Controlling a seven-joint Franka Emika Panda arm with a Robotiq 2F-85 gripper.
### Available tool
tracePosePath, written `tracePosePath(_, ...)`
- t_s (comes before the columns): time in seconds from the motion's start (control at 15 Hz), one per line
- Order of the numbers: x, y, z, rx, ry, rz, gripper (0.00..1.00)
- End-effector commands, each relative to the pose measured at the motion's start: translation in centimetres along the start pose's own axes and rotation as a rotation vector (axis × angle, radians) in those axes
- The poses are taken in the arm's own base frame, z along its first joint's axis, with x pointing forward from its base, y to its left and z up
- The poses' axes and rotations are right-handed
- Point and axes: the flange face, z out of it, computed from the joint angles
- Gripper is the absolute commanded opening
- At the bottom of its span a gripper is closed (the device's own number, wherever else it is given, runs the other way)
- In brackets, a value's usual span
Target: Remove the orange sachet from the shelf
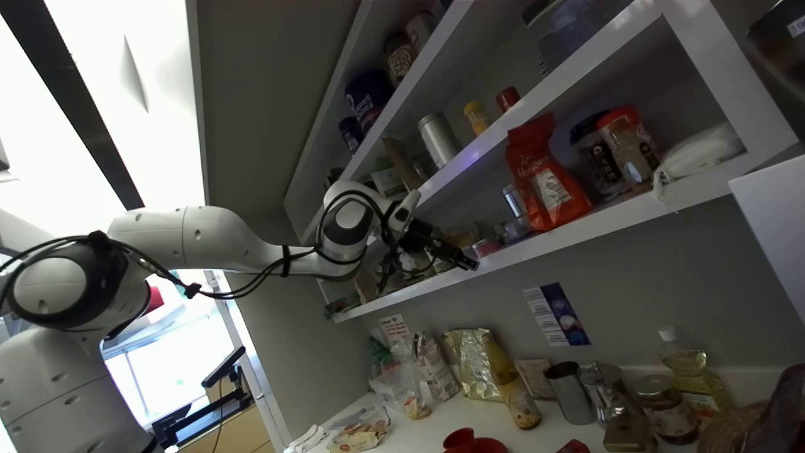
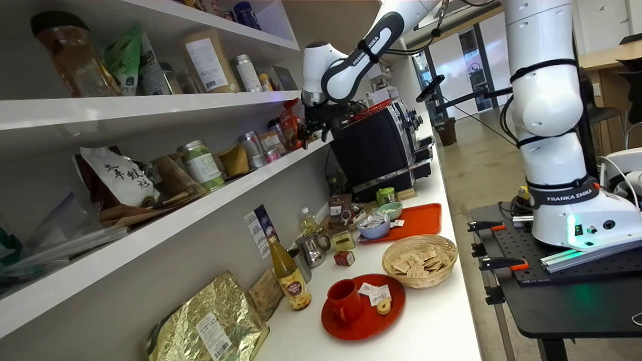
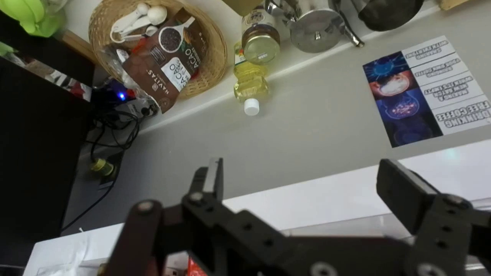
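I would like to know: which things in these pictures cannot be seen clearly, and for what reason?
Wrist view: a red patch, cut off by the bottom edge and partly covered by the gripper; I cannot tell what it belongs to.
In an exterior view: one side of the orange pouch, hidden by the gripper.
In an exterior view: the dark object, cut off by the right edge.
In an exterior view: the sticker, its print too small to read.

In an exterior view, facing the shelf (image 1: pixel 629 215) aslant, near the arm (image 1: pixel 217 239); in an exterior view, looking along the counter (image 2: pixel 436 321) toward that arm; in both, sharing all three. In the wrist view, upside down, peering down past close fingers (image 3: pixel 397 191) at wall (image 3: pixel 307 130).
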Motion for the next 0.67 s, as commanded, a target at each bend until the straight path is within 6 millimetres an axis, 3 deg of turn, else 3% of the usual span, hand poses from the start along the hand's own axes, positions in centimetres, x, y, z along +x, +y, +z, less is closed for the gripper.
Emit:
tracePosePath(0.0,5.6,-1.0,1.9,-0.042,0.053,0.033,1.00)
tracePosePath(0.33,11.6,-0.2,2.0,-0.059,0.054,0.068,1.00)
tracePosePath(0.6,13.7,1.8,0.4,-0.119,0.032,0.109,1.00)
